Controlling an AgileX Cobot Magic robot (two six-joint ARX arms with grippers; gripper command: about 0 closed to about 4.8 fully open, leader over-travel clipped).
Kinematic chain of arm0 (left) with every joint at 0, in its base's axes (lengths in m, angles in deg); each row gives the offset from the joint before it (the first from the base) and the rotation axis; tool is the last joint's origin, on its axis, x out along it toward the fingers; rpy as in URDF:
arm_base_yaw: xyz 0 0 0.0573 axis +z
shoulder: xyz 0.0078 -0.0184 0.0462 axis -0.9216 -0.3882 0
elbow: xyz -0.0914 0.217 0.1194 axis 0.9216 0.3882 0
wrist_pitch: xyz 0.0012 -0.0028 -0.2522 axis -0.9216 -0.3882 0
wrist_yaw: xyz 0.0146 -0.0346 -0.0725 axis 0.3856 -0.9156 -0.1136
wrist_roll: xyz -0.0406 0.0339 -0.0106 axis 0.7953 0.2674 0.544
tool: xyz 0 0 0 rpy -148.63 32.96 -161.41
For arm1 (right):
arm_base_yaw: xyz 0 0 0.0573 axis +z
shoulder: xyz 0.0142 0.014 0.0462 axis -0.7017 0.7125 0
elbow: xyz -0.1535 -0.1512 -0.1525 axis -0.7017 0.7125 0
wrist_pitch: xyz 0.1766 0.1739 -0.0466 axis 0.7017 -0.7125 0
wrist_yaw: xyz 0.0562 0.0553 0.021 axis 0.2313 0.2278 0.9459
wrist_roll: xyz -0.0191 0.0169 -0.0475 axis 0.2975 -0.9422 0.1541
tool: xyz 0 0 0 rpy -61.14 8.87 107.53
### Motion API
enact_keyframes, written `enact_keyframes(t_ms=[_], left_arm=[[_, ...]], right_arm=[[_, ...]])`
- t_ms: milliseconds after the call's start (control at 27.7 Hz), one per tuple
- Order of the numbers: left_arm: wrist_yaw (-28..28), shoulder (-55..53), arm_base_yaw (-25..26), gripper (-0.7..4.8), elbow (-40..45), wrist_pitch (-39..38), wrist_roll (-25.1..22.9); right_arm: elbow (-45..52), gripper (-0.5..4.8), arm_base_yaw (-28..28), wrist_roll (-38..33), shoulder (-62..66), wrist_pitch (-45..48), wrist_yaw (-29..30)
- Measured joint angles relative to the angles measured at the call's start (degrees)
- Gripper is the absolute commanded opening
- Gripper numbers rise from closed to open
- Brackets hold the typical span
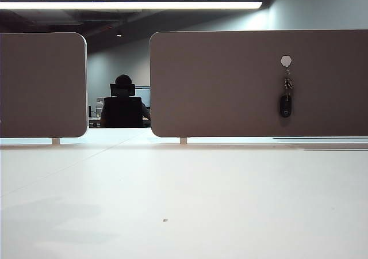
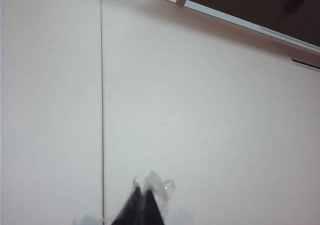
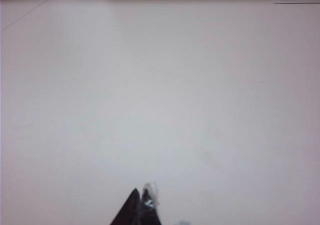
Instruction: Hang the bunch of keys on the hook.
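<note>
Left gripper (image 2: 145,205) jaws closed on a thin piece of clear plastic over bare white table (image 1: 184,195), right gripper (image 3: 141,207) closed and empty, bunch of keys (image 1: 286,101) with black fob dangling from pale hexagonal hook (image 1: 286,60) on grey panel (image 1: 230,80)

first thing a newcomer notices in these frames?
The bunch of keys hanging from the hook on the right-hand panel, black fob lowest. Next, the white table in front of it. The left gripper and right gripper, both shut, hover over it.

Dim backlit room, washed-out table (image 1: 184,201)
</note>
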Motion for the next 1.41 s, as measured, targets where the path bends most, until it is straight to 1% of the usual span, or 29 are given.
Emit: enact_keyframes(t_ms=[216, 289, 361, 397, 433, 469, 686, 830, 1191, 1263, 1407], left_arm=[[0.0, 0.37, 0.11, -0.05, 0.0, -0.24, 0.0], [-0.22, 2.08, 1.7, -0.05, 0.0, -0.17, 0.02], [-0.17, 4.33, 5.07, -0.05, 0.0, -0.26, 0.04], [-0.28, 6.93, 8.02, -0.05, 0.0, -0.22, 0.04], [-0.24, 8.11, 9.62, -0.05, -0.02, -0.17, 0.04], [-0.15, 10.16, 13.4, -0.05, -0.13, 0.17, 0.17], [0.31, 9.9, 21.57, -0.05, -0.15, 0.72, 0.26], [0.46, 9.9, 22.14, -0.05, -0.15, 0.68, 0.31], [-0.61, 9.9, 22.14, -0.05, -0.13, 0.66, 0.37], [-1.33, 9.9, 22.12, -0.05, -0.13, 0.81, -1.36], [-1.31, 9.9, 22.12, -0.05, -0.13, 2.71, -9.35]], right_arm=[[0.0, 0.0, 0.2, -0.85, 0.0, 0.0, 0.02], [0.0, 0.0, 0.2, -0.85, 0.0, 0.0, 0.07], [0.0, 0.0, 0.2, -0.87, 0.0, 0.0, 0.07], [0.0, 0.0, 0.2, -0.87, 0.0, 0.0, 0.07], [0.0, 0.0, 0.2, -0.87, 0.0, 0.0, 0.07], [0.0, 0.0, 0.2, -0.9, -0.02, -0.04, 0.04], [0.0, 0.0, -0.35, -0.9, -6.78, -0.37, 0.13], [-0.02, 0.0, -2.36, -0.9, -12.74, 0.09, 0.11], [-0.02, 0.0, -8.92, -0.9, -14.78, 0.2, 0.15], [0.0, 0.0, -11.21, -0.9, -16.55, -0.22, 0.13], [0.0, 0.0, -14.53, -0.92, -17.79, 1.07, 0.0]])
